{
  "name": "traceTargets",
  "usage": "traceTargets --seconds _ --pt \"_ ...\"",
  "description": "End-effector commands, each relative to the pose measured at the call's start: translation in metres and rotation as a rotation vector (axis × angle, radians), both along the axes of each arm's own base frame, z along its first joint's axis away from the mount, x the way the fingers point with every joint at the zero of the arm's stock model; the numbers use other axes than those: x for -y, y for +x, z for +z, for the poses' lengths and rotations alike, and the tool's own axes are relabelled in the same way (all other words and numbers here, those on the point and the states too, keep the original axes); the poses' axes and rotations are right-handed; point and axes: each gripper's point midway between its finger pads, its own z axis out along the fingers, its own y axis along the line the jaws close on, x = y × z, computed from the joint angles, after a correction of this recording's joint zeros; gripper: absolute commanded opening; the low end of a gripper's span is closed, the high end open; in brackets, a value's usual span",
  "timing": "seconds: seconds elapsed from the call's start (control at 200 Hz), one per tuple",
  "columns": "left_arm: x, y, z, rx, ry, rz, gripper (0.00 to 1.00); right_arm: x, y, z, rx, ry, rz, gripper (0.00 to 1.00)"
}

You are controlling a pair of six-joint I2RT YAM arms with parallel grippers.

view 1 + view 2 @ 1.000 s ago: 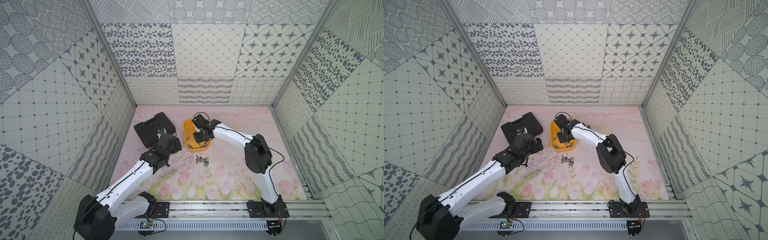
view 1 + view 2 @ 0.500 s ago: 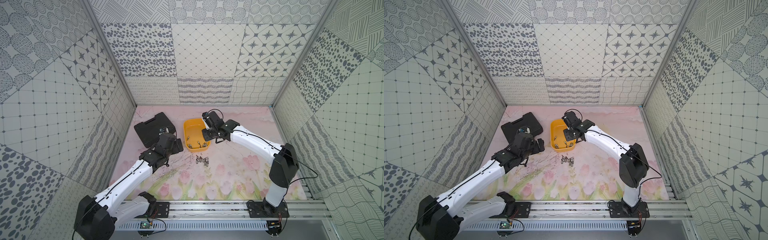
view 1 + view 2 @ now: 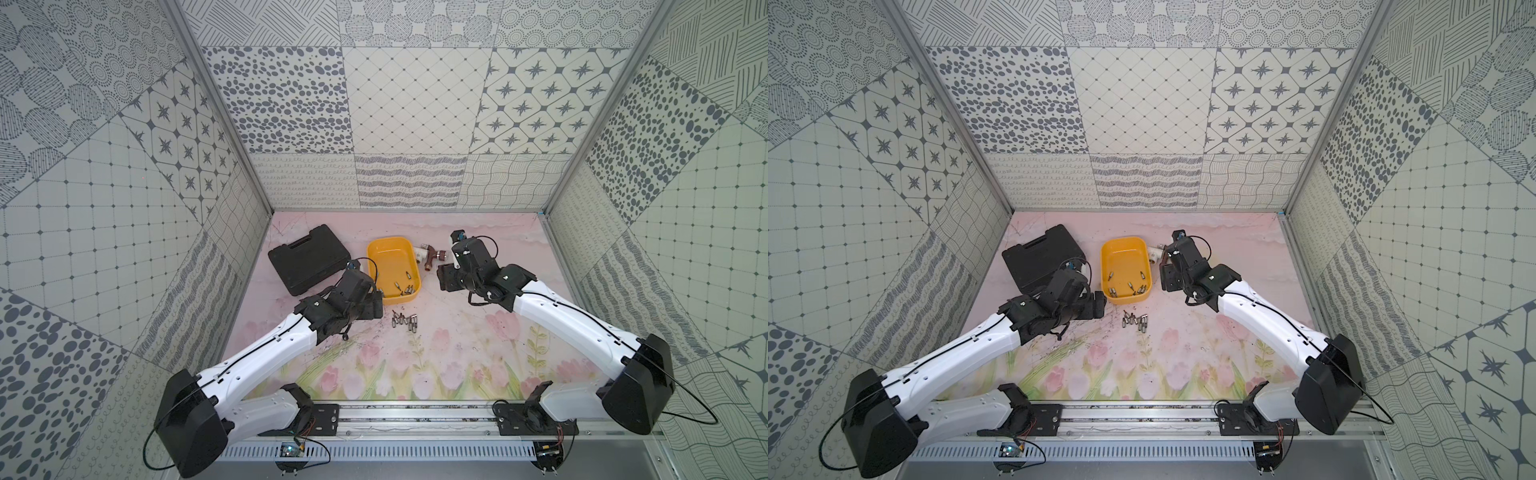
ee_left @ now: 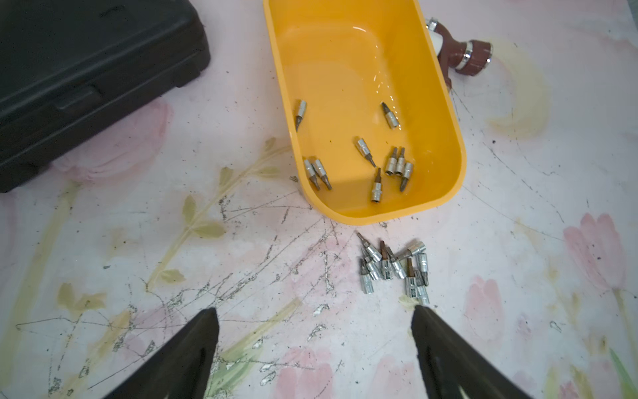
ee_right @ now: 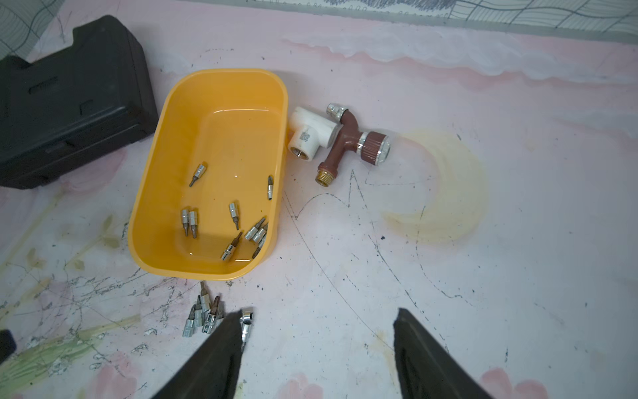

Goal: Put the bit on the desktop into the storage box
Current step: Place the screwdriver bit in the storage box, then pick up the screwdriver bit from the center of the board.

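Observation:
Several small silver bits [image 4: 393, 266] lie in a loose cluster on the flowered desktop [image 3: 457, 332], just in front of the near end of the yellow storage box [image 4: 345, 69]. The same cluster of bits [image 3: 405, 322] shows in both top views. More bits [image 4: 373, 162] lie inside the box, mostly at its near end. My left gripper [image 4: 314, 312] hangs open over the desktop left of the cluster, with nothing between its fingers. My right gripper [image 5: 317, 314] is open and empty too, to the right of the storage box [image 3: 390, 257].
A closed black tool case [image 3: 307, 257] lies left of the box. A brown and white tap fitting [image 5: 341, 138] rests against the box's far right side. Patterned walls close in the desktop on three sides, and the arms' rail runs along the front.
My right gripper has pulled back from over the storage box to its right side, and its jaws have opened. The left arm has shifted a little to the right, toward the bit cluster.

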Motion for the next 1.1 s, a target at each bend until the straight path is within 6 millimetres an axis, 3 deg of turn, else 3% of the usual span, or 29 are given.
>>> traceTargets --seconds 0.0,0.26,0.51,0.76,1.096 --pt "0.016 -0.020 -0.019 -0.104 0.090 -0.085 0.87 0.018 0.004 0.020 0.090 0.058 -0.078 0.79" --pt "0.041 -0.026 -0.045 -0.186 0.066 -0.118 0.79 0.065 -0.008 0.026 0.146 0.091 -0.183 0.96" --pt "0.050 -0.030 -0.065 -0.247 0.078 -0.130 0.66 0.095 -0.017 0.031 0.184 0.106 -0.255 0.97" --pt "0.061 -0.032 -0.089 -0.306 0.100 -0.151 0.52 0.103 -0.018 0.024 0.173 0.114 -0.275 0.97" --pt "0.079 -0.026 -0.110 -0.361 0.118 -0.205 0.45 0.104 -0.020 0.018 0.161 0.122 -0.281 0.97"
